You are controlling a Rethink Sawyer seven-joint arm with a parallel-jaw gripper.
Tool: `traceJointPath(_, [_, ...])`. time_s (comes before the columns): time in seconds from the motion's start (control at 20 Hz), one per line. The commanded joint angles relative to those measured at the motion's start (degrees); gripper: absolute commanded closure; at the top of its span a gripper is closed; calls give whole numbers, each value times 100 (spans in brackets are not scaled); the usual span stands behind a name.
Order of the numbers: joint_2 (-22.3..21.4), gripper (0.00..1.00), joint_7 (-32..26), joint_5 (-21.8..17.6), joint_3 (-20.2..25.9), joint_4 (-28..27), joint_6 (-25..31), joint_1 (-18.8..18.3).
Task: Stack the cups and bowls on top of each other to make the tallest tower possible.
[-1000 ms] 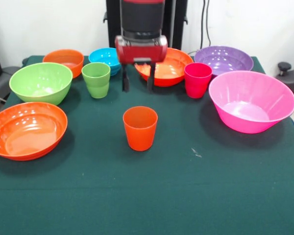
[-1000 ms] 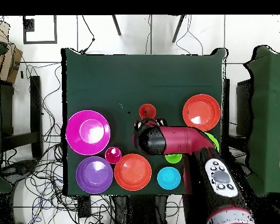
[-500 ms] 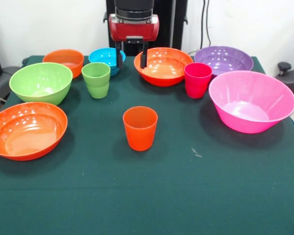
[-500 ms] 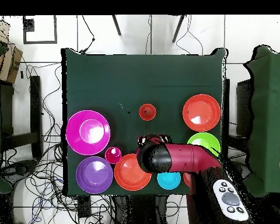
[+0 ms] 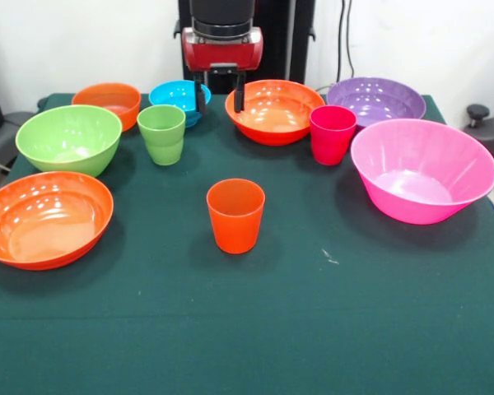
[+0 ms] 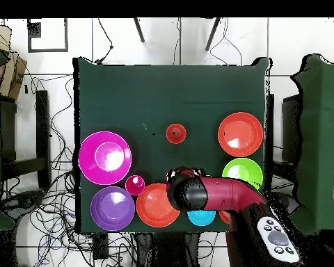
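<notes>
Three cups stand apart on the green cloth: an orange cup (image 5: 235,216) in the middle, a light green cup (image 5: 161,134) to its back left, and a magenta cup (image 5: 332,134) to its back right. Around them sit a pink bowl (image 5: 422,169), a purple bowl (image 5: 375,100), a wide orange bowl (image 5: 273,110) at the back, another wide orange bowl (image 5: 45,218) at the front left, a green bowl (image 5: 68,138), a small orange bowl (image 5: 107,102) and a small blue bowl (image 5: 179,97). My gripper (image 5: 220,95) hangs open and empty at the back, between the blue bowl and the back orange bowl.
In the overhead view the red arm (image 6: 211,195) covers the green cup and part of the blue bowl (image 6: 201,217). The orange cup (image 6: 175,133) stands alone at mid-table. Cables and chair legs surround the table (image 6: 128,90).
My gripper has drawn back from in front of the back orange bowl toward the gap between it and the blue bowl, still open. No cup or bowl has moved.
</notes>
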Motion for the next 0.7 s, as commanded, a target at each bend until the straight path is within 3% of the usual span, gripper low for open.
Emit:
traceJointPath(0.05, [75,0,-26,-434,310,240,5,-209])
traceJointPath(0.45, [-216,0,-144,-378,406,386,250,-358])
traceJointPath(0.7, [188,0,46,-547,310,316,-149,-276])
